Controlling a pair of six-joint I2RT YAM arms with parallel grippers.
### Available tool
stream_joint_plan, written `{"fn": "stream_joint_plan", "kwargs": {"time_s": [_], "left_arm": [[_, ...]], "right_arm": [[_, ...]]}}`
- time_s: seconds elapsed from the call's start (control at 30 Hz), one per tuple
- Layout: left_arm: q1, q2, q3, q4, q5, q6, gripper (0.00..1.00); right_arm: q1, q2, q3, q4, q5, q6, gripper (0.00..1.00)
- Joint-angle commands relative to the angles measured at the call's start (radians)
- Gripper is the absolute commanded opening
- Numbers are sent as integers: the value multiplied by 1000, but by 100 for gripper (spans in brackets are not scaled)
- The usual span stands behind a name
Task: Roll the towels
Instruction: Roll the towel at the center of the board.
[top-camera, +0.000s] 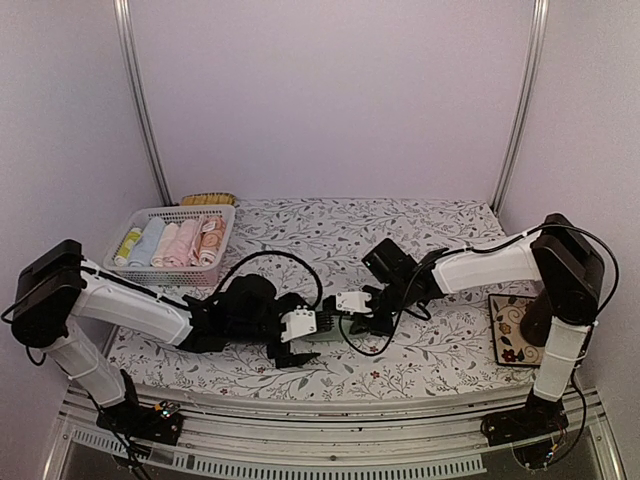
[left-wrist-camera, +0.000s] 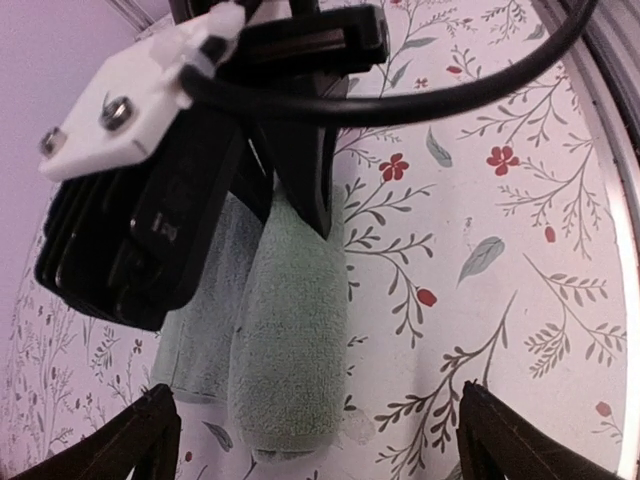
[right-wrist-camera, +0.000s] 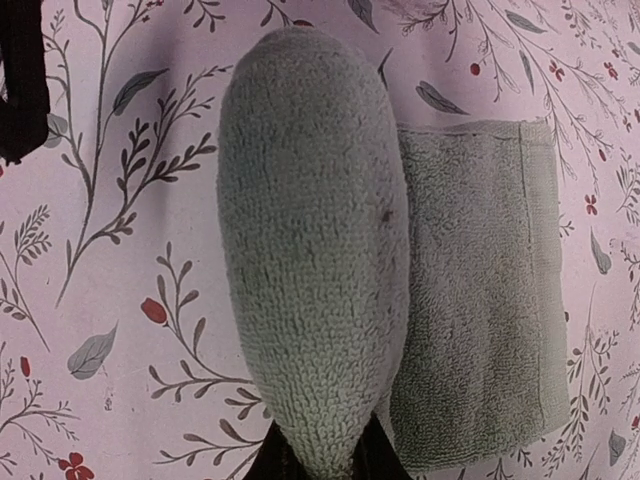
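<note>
Your right gripper (right-wrist-camera: 320, 462) is clamped on one end of the mint towel (right-wrist-camera: 310, 250), half rolled: a fat roll with its flat tail beside it, lying mid-front on the table (top-camera: 330, 230). Your left gripper (top-camera: 298, 338) has its jaws wide apart just beside it. A cable (left-wrist-camera: 380, 105) crosses your left wrist view. The basket (top-camera: 170, 212) of rolls (top-camera: 185, 243) sits far left.

The flowery table (top-camera: 420, 230) holds a white basket (top-camera: 170, 212) at the back left, a half-rolled green towel (right-wrist-camera: 310, 280) in the middle, and a small dark mat (top-camera: 515, 325) with flowers at the right edge.
</note>
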Motion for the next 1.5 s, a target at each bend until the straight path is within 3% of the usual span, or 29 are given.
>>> {"fn": "stream_joint_plan", "kwargs": {"time_s": [0.0,0.27,0.57,0.77,1.0,1.07,1.2,1.33,1.47], "left_arm": [[-42,39,-10,89,-110,67,97],[-83,151,44,107,-214,131,87],[-89,257,79,170,-333,189,85],[-89,308,122,128,-352,206,66],[-88,323,151,55,-322,198,31],[-87,327,167,19,-306,188,25],[-78,323,206,-75,-234,147,19],[-38,303,249,-175,-124,85,18],[29,292,301,-289,25,17,18]], "right_arm": [[-18,69,23,-132,-82,49,8],[-56,142,117,-244,-155,54,8],[-89,179,171,-323,-222,24,8],[-102,191,190,-341,-247,14,9],[-113,199,197,-341,-247,12,12],[-114,190,196,-338,-240,12,17],[-117,118,137,-265,-191,30,43],[-128,-6,35,-158,-128,68,61],[-129,-106,-62,-31,31,106,77]]}}
